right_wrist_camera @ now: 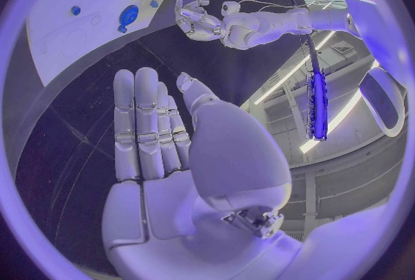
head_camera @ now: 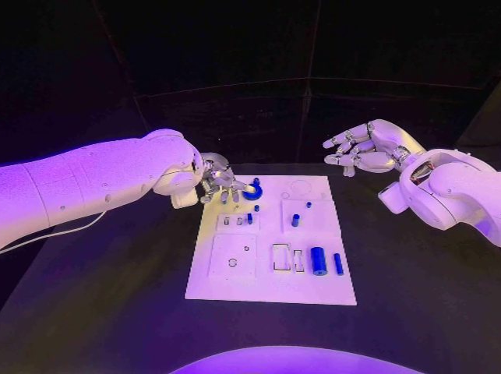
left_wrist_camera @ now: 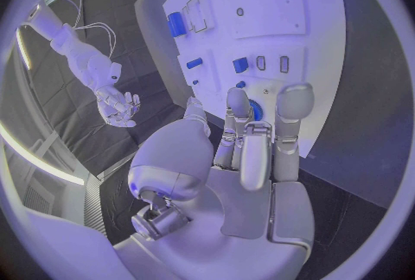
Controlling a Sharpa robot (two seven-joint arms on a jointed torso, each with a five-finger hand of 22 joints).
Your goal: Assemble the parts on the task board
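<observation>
My left hand point(head_camera: 220, 185) hovers with fingers spread over the blue ring point(head_camera: 252, 191) on the board point(head_camera: 267, 288), I judge to grasp it next; my right hand point(head_camera: 366, 149) waits open.

White task board point(head_camera: 269, 290) flat on tabletop, blue ring part point(head_camera: 252, 191) at far edge, blue cylinder point(head_camera: 318, 260) and slim peg point(head_camera: 338, 263) lying near right side

task board point(head_camera: 269, 290) mid-table point(head_camera: 93, 312) | ring part point(head_camera: 252, 192) at far-left corner, perhaps under left hand point(head_camera: 219, 185)
</observation>
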